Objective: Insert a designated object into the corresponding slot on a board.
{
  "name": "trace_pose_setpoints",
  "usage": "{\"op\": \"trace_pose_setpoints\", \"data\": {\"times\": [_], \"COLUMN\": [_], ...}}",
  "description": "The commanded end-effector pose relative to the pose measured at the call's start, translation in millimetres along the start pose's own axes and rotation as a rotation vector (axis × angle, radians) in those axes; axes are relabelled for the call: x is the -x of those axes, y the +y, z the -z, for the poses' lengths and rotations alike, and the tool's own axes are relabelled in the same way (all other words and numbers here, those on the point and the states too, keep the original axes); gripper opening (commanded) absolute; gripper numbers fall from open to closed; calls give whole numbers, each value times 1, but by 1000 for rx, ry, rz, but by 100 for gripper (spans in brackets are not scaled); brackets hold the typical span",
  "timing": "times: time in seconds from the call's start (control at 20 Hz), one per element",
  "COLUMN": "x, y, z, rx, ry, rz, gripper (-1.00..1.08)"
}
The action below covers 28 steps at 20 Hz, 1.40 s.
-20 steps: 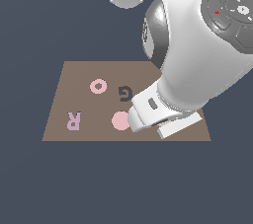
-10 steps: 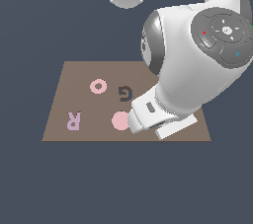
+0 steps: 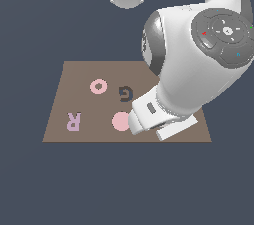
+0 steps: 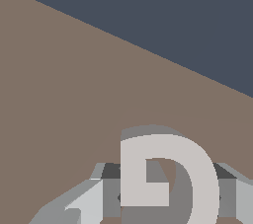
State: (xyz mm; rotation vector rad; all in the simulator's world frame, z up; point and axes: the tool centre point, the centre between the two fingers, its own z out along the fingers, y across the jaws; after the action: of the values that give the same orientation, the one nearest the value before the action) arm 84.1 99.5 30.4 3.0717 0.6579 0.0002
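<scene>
Down low over the board (image 3: 74,73), the arm's big white body fills the exterior view's right half, its wrist housing reaching to the board's near edge. On the brown panel the dark G-shaped slot (image 3: 126,93) sits at about the middle; a pink ring (image 3: 98,86) lies at roughly ten o'clock from it, a pink round disc (image 3: 120,121) at about six o'clock, and the lilac R letter (image 3: 74,120) well off toward eight o'clock. The wrist housing stands just beside the disc, on the exterior view's right of it.

In the wrist view the pale G block (image 4: 168,176) stands between the gripper (image 4: 168,193) fingers (image 4: 84,203) — one grey finger on either side, each close against the letter's flanks. The jaws look clamped on it, though actual contact is hard to confirm. Brown board lies under the block, dark floor beyond its edge. From the exterior view the block itself is hidden behind the arm.
</scene>
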Motion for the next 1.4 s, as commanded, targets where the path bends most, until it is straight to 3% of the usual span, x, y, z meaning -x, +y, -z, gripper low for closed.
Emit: {"op": "trace_pose_setpoints", "data": {"times": [0.0,0.65,1.35], "x": [0,5,29], "y": [0,-8,-27], "z": [0,1,2], "rx": [0,0,1], "ry": [0,0,1], "rz": [0,135,576], "gripper": [-100,-100,-100]}}
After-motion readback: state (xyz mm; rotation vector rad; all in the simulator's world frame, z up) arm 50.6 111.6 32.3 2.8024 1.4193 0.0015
